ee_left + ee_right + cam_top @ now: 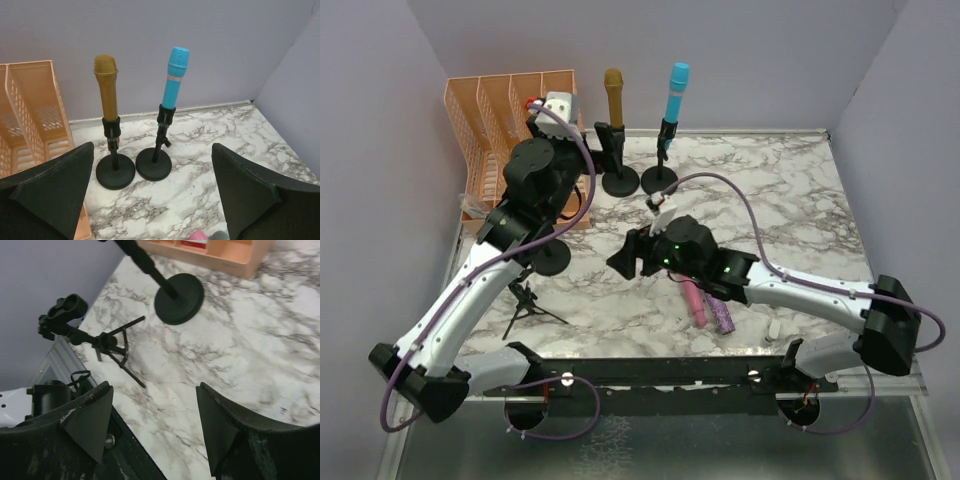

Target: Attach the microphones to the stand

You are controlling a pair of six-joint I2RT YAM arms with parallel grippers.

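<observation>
At the far edge of the table (800, 200), the gold microphone (106, 85) and the blue microphone (175, 77) stand upright in round-based stands (116, 172), side by side. The pink microphone (696, 302) and the purple microphone (722, 318) lie together nearer, right of centre. My left gripper (152, 150) gapes wide and empty, facing the stands. My right gripper (154, 390) is parted too, holding nothing.

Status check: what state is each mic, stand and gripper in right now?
Gold mic: upright, clipped in.
Cyan mic: upright, clipped in.
Pink mic: lying flat, unattached.
Purple mic: lying flat beside the pink one, unattached.
Tripod stand: clip empty.
Round-base stand: standing, top hidden.
Left gripper: open, empty.
Right gripper: open, empty.
</observation>
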